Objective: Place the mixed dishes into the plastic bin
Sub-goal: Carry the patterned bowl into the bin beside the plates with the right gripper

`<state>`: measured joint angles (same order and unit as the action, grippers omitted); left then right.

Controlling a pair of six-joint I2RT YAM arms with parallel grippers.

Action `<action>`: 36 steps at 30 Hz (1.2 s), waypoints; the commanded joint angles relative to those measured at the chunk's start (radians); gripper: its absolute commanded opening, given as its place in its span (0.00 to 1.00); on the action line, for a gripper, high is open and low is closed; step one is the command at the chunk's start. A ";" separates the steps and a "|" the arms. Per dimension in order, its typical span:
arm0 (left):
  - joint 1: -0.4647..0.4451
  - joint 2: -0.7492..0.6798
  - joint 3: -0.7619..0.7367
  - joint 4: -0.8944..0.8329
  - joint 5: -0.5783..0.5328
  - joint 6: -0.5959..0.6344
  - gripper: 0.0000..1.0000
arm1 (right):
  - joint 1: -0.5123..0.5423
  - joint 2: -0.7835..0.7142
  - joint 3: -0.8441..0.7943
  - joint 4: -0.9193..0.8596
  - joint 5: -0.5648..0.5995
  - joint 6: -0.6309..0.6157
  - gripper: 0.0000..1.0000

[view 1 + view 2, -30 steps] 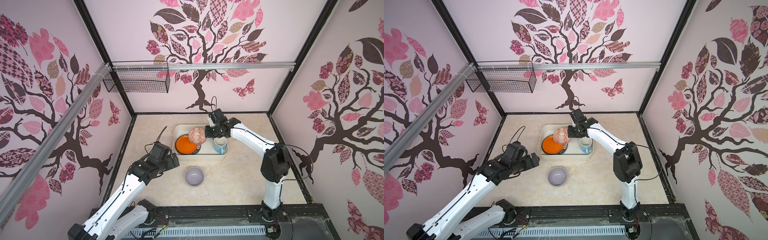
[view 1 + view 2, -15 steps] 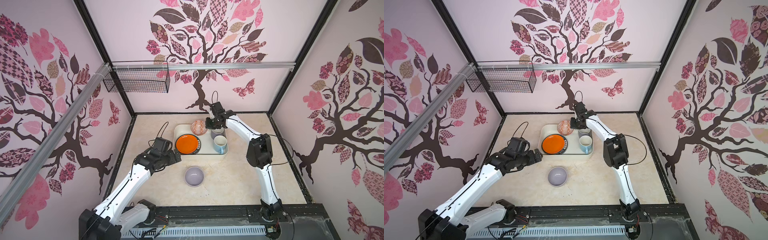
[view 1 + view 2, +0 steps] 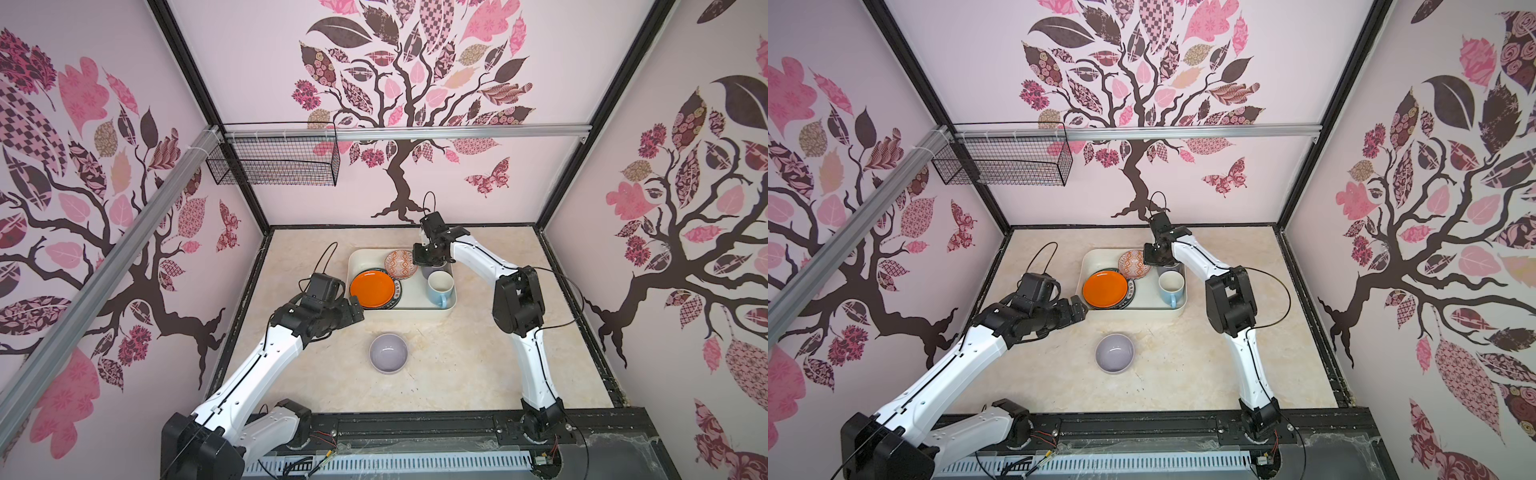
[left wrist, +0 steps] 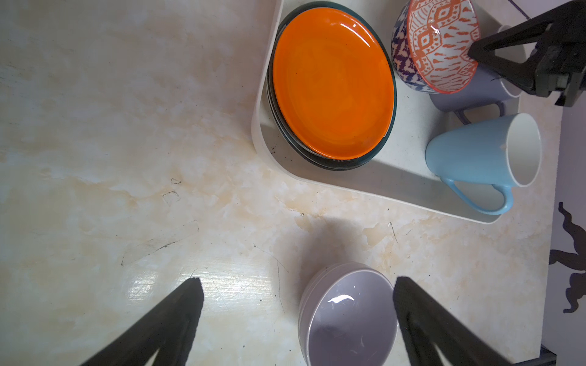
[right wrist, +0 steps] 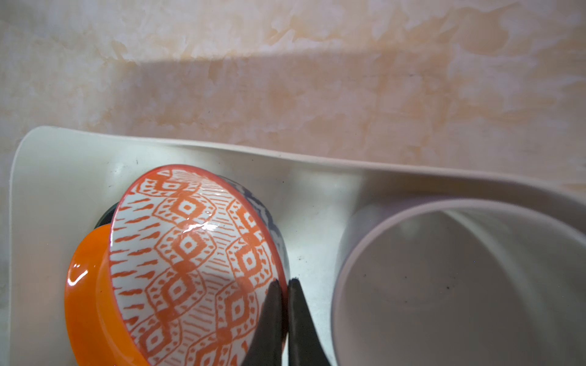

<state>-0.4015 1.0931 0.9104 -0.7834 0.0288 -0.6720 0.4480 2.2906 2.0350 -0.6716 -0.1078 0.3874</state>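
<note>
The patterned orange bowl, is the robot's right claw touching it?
Touching. In the right wrist view the right gripper has its two fingers shut on the rim of the bowl, holding it tilted.

The left arm (image 3: 257, 365) stretches low and forward from its base with the wrist turned inward, and the left gripper (image 4: 298, 283) points down with its jaws spread wide. The right arm (image 3: 532, 361) rises from its base to a high elbow, then its forearm reaches far forward and inward with the wrist tipped down. The right gripper (image 5: 284, 283) has its jaws pinched together on the rim of the bowl (image 5: 190, 253).
</note>
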 commanded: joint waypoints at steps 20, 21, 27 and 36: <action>0.015 0.004 -0.030 0.046 0.030 0.014 0.98 | -0.011 -0.002 0.000 -0.034 0.054 -0.017 0.22; 0.015 0.004 -0.031 0.046 0.031 0.013 0.98 | -0.011 -0.004 -0.001 -0.033 0.054 -0.019 0.25; 0.015 -0.008 -0.039 0.050 0.034 0.009 0.98 | -0.010 -0.026 -0.014 -0.033 0.047 -0.021 0.37; 0.016 -0.014 -0.041 0.055 0.038 0.006 0.98 | -0.008 -0.069 -0.014 -0.022 0.050 -0.037 0.40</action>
<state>-0.3912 1.0916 0.8917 -0.7448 0.0582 -0.6701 0.4519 2.2871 2.0296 -0.6590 -0.0856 0.3588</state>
